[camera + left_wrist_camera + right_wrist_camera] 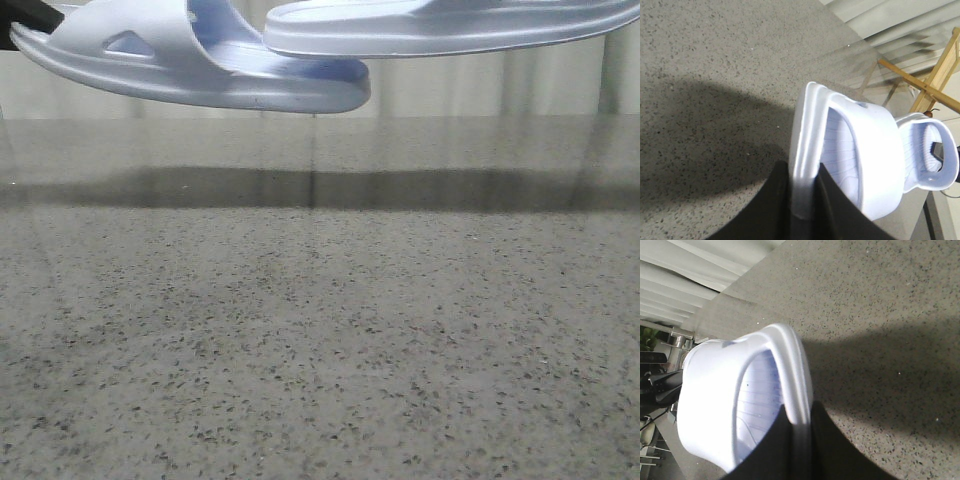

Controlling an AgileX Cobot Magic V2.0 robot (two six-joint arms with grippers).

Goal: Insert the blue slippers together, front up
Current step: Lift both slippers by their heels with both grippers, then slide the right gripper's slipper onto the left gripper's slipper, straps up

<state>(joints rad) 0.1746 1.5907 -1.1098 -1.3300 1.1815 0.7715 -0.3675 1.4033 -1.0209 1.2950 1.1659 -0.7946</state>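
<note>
Slippers both hang above the speckled table (pixel 320 350) at the frame's top: left slipper (pixel 190 60) pinched at its sole edge by my left gripper (pixel 802 200), right slipper (pixel 450 28) likewise by my right gripper (pixel 797 440). Wooden rack (pixel 930 80) stands beyond.
</note>
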